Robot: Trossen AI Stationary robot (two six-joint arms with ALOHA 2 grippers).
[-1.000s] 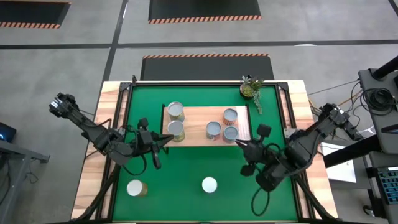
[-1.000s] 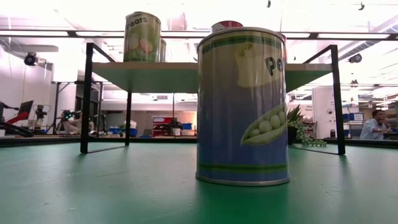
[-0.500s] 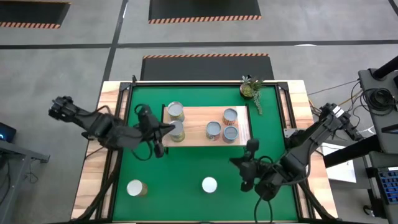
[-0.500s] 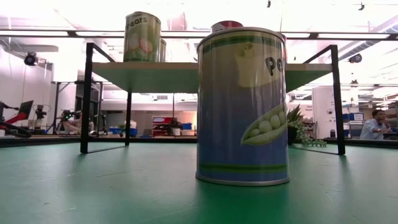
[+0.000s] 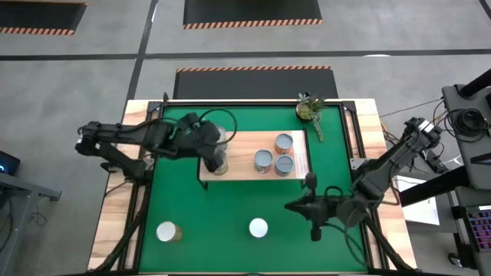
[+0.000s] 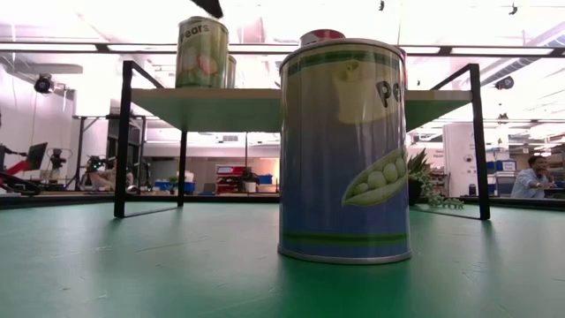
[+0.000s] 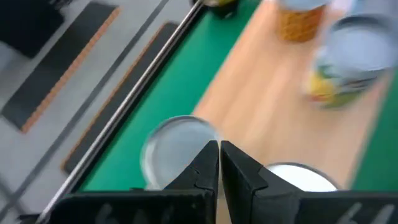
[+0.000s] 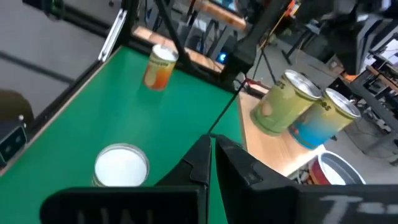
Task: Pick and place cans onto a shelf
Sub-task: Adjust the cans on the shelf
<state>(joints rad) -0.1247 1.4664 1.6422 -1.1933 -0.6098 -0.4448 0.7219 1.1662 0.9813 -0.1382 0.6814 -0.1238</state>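
Note:
The shelf (image 5: 242, 146), light wood on a black frame, stands at the far middle of the green mat and bears several cans (image 5: 263, 159). Two more cans stand on the mat near the front: a tan one (image 5: 167, 231) and one with a white top (image 5: 258, 227), which looms large with a pea label in the low view (image 6: 346, 150). My left gripper (image 7: 219, 149) hangs shut above the two cans at the shelf's left end (image 5: 220, 153); its tip shows above the pears can (image 6: 210, 7). My right gripper (image 8: 210, 146) is shut over the mat, right of the white-topped can (image 5: 291, 205).
A small potted plant (image 5: 309, 109) stands at the mat's far right corner. Black frame rails run along the mat's left and right edges. Bare mat lies between the shelf and the two front cans. A person sits far off in the room behind (image 6: 532, 177).
My left gripper has swung from the mat left of the shelf toward the far side, over the shelf's left end, tipping downward. My right gripper has drawn back from the shelf's near right corner toward the near edge, sunk, and turned level, pointing left. Both stayed shut.

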